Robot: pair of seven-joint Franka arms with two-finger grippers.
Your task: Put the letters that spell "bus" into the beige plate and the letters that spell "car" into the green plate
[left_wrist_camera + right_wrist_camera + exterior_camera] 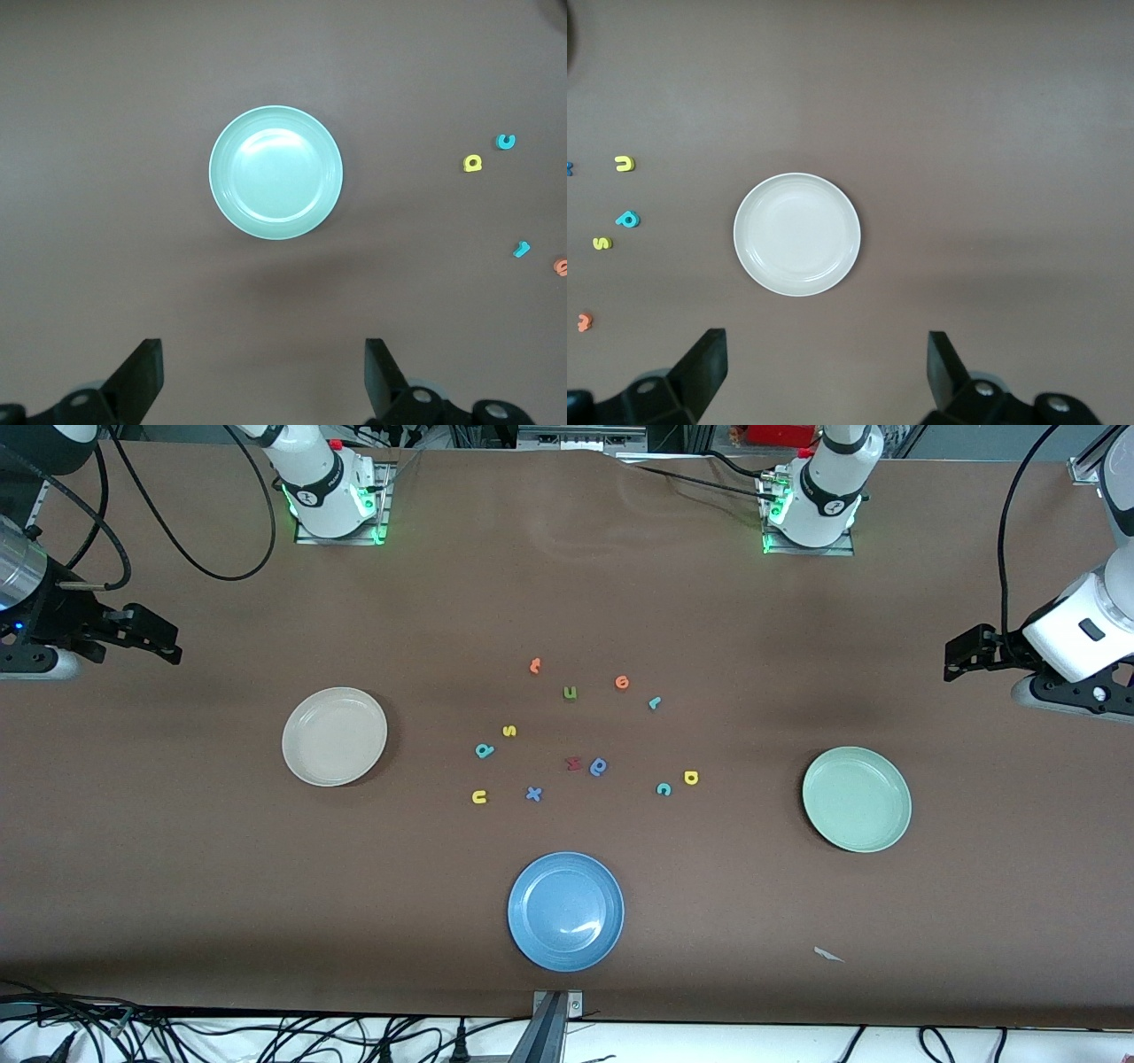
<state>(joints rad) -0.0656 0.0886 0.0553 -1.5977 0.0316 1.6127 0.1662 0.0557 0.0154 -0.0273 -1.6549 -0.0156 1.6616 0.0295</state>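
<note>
Waiting with fingers spread, the right gripper [168,646] hangs at its table end, the left gripper [952,660] at the other. The b [484,750], s [508,731] and u [479,796] lie mid-table toward the beige plate [301,766], nearer the right arm. The c [663,788], a [691,778] and r [654,702] lie toward the green plate [895,824], nearer the left arm.

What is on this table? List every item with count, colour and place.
beige plate: one, cream-beige, empty, toward the right arm's end
green plate: one, pale green, empty, toward the left arm's end
blue plate: one, blue, mid-table, nearest the front camera
"bus" letters: three, teal b, yellow u, yellow s, mid-table
"car" letters: three, teal c, yellow a, teal r, mid-table
other letters: six, two orange, two blue, olive, dark red, mid-table
paper scrap: one, white, nearer the camera than the green plate
left hand: black, open, over the left arm's end
right hand: black, open, over the right arm's end
</note>
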